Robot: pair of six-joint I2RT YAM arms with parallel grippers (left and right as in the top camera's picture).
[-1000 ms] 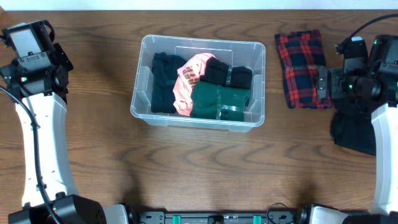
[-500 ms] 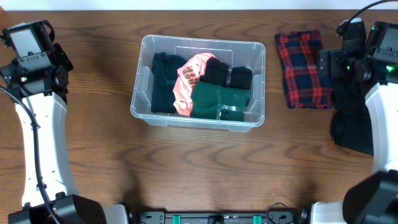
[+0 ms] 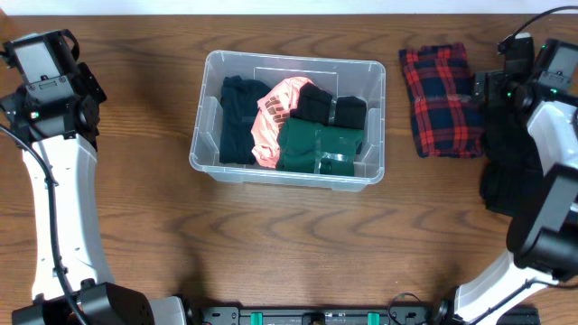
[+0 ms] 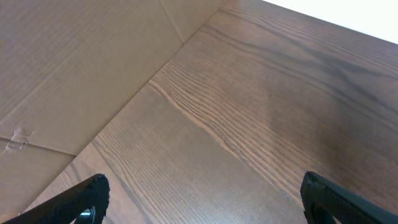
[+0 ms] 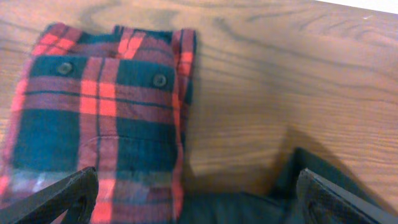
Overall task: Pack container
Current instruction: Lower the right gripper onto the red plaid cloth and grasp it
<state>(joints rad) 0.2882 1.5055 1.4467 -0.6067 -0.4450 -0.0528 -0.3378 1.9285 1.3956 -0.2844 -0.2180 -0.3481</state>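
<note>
- table (image 3: pixel 135 226): carries all items below.
- container (image 3: pixel 200 135): on table, ctr, a bit toward the back.
- garment 1 (image 3: pixel 237 122): in container, L end, running back to front.
- garment 2 (image 3: pixel 275 113): in container, just R of garment 1, touching it.
- garment 3 (image 3: pixel 321 149): in container, front R, against garment 2.
- two bundles (image 3: pixel 314 102): in container, back R, side by side, behind garment 3.
- shirt (image 3: pixel 438 90): on table, R of container, apart from it.
- garment 4 (image 3: pixel 501 181): on table, R of shirt, nearer the front.
- left gripper (image 4: pixel 205 205): over bare table, far L back corner, well apart from container.
- right gripper (image 5: pixel 199 199): above shirt's R edge & garment 4.
- cardboard (image 4: pixel 74 74): past the table edge, nr left gripper.
</note>
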